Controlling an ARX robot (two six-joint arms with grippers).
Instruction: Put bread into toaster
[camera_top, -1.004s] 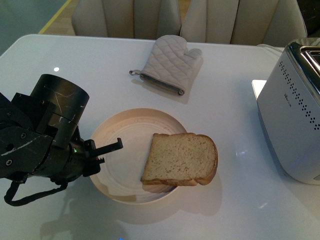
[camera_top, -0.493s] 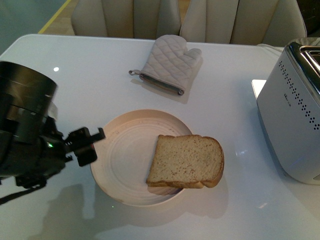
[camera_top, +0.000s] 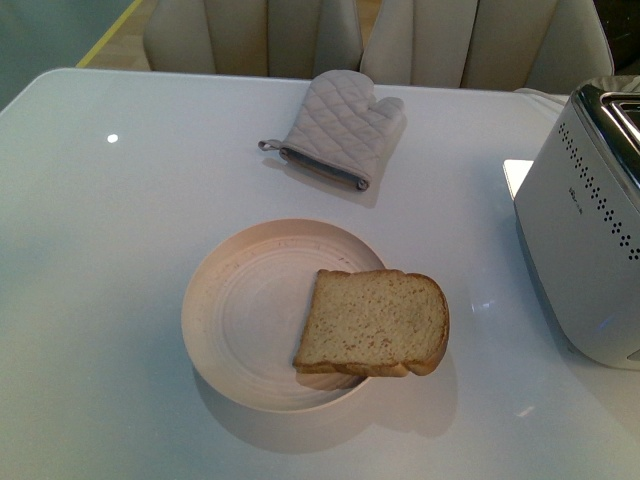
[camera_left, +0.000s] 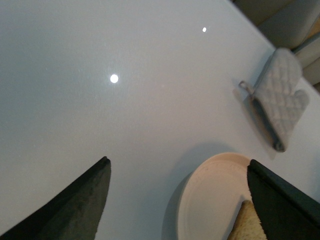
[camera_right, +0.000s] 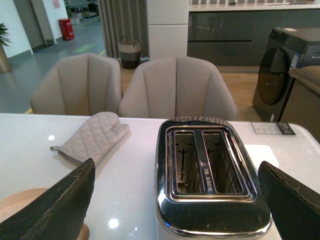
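Note:
A slice of bread (camera_top: 375, 322) lies on the right side of a round cream plate (camera_top: 240, 320), overhanging its rim, with its shadow showing beneath it. The white toaster (camera_top: 585, 250) stands at the table's right edge. Neither gripper shows in the front view. In the left wrist view my left gripper (camera_left: 180, 200) is open and empty, high above the table, with the plate (camera_left: 210, 200) and a bread corner (camera_left: 247, 225) between its jaws. In the right wrist view my right gripper (camera_right: 177, 200) is open and empty, in front of the toaster (camera_right: 207, 175), whose two chrome slots look empty.
A quilted grey oven mitt (camera_top: 340, 128) lies at the back centre of the white table (camera_top: 110, 260); it also shows in the left wrist view (camera_left: 280, 100) and the right wrist view (camera_right: 92, 137). Beige chairs (camera_top: 250, 35) stand behind the table.
My left arm has pulled back to the left and out of the front view. The bread had shifted slightly right on the plate by half a second ago and has stayed there since.

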